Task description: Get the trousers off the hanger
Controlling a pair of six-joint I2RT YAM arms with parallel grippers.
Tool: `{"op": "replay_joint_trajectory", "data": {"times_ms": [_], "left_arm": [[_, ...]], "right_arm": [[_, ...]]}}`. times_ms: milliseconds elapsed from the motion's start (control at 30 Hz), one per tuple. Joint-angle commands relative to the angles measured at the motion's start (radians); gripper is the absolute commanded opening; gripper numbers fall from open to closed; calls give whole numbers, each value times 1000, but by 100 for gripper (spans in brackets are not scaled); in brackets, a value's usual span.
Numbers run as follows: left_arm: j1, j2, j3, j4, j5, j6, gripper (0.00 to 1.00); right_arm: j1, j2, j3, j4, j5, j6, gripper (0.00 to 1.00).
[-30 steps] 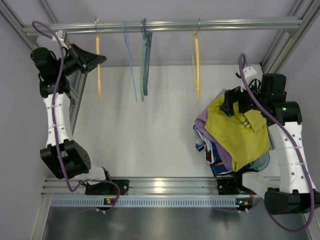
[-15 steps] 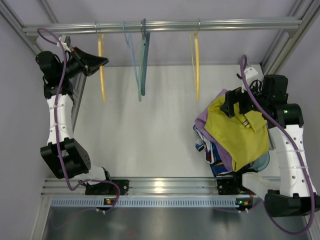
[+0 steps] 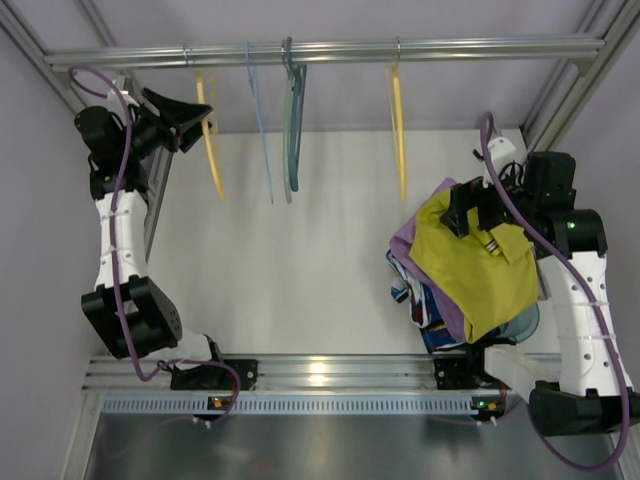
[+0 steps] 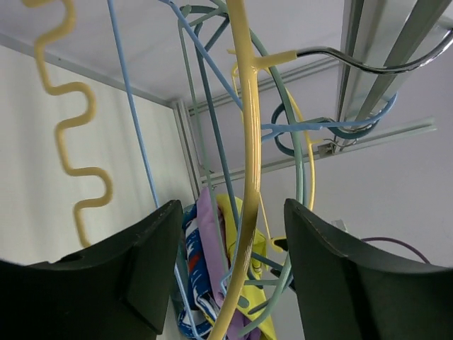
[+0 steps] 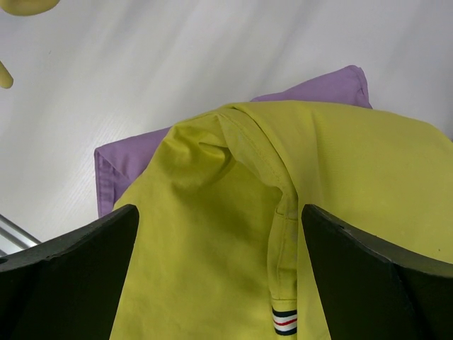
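Note:
The hanger (image 3: 211, 150) is thin and yellow and hangs from the rail at the back left. In the left wrist view its bar (image 4: 244, 142) runs up between my fingers, with its wavy notched edge (image 4: 71, 127) to the left and its metal hook (image 4: 368, 64) over the rail. My left gripper (image 3: 192, 120) (image 4: 230, 212) is open around that bar, with a gap on each side. The mustard-yellow trousers (image 3: 475, 270) (image 5: 212, 269) lie off the hanger on top of a clothes pile at the right. My right gripper (image 3: 472, 215) (image 5: 219, 212) hovers open just above their upper end.
A light blue hanger (image 3: 260, 130), a dark teal hanger (image 3: 292, 130) and a plain yellow hanger (image 3: 399, 130) share the rail (image 3: 330, 50). Under the trousers lie a purple garment (image 3: 405, 240) (image 5: 117, 159) and blue patterned cloth (image 3: 420, 310). Frame posts stand at both back corners.
My left gripper has gone from shut on the hanger to open. The hanger's lower end has swung slightly right. The right arm and the trousers have not moved.

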Motion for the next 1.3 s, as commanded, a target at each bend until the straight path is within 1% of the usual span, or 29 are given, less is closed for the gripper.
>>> {"op": "replay_joint_trajectory", "data": {"times_ms": [0, 33, 100, 133, 200, 233, 267, 300, 367, 400, 433, 467, 500, 567, 600, 667, 700, 767, 800, 933, 967, 1067, 1100, 1133, 1267], "left_arm": [[3, -70, 7, 10, -49, 45, 70], [3, -80, 15, -44, -50, 88, 77], [5, -115, 24, -117, -68, 156, 83], [6, -130, 21, -160, -73, 178, 91], [8, -164, 12, -224, -108, 236, 94], [6, -199, 7, -284, -128, 293, 98], [6, -221, -7, -319, -177, 322, 99], [6, -236, -13, -353, -215, 385, 98], [9, -288, -28, -452, -278, 447, 99], [11, -304, -45, -485, -349, 477, 99], [11, -319, -50, -514, -374, 544, 98], [11, -336, -50, -548, -400, 580, 99], [11, -344, -48, -630, -433, 653, 98], [11, -356, -31, -713, -457, 729, 99], [11, -361, -24, -787, -464, 811, 98], [11, -365, 2, -867, -461, 905, 99], [11, -374, 8, -943, -457, 1004, 99], [11, -391, 16, -1003, -452, 1097, 98], [11, -405, 16, -1071, -467, 1161, 99], [11, -437, -8, -1216, -561, 1270, 98], [9, -457, -34, -1232, -605, 1307, 99], [11, -547, -82, -1267, -650, 1369, 98], [11, -569, -91, -1274, -651, 1381, 99], [11, -615, -99, -1278, -650, 1390, 98], [11, -686, -94, -1317, -628, 1406, 99]], "right_arm": [[-10, -30, 11, 9, -19, -9, 99], [-10, -35, 14, 11, -19, -9, 99], [-10, -39, 21, 11, -17, -7, 99], [-10, -45, 24, 11, -13, -6, 99], [-10, -53, 31, 14, -7, -4, 100], [-10, -62, 34, 20, -2, -3, 99], [-10, -68, 37, 23, -2, 0, 99], [-10, -73, 39, 26, -1, 2, 99], [-10, -88, 42, 37, 6, 16, 100], [-10, -94, 44, 41, 9, 19, 99], [-10, -104, 45, 43, 16, 25, 99], [-10, -108, 47, 46, 18, 23, 99], [-10, -116, 47, 48, 21, 25, 99], [-10, -134, 47, 49, 29, 27, 99], [-10, -142, 47, 49, 30, 27, 99], [-10, -156, 44, 48, 36, 31, 99], [-10, -160, 42, 40, 41, 34, 100], [-10, -176, 28, 35, 50, 42, 99], [-12, -185, 19, 35, 62, 42, 99], [-19, -246, -57, 32, 78, 53, 99], [-23, -257, -70, 31, 75, 56, 100], [-32, -301, -110, 28, 59, 63, 99], [-71, -312, -117, 26, 52, 62, 99], [-78, -331, -130, 23, 47, 65, 99], [-113, -374, -142, 14, 26, 71, 99]]}}
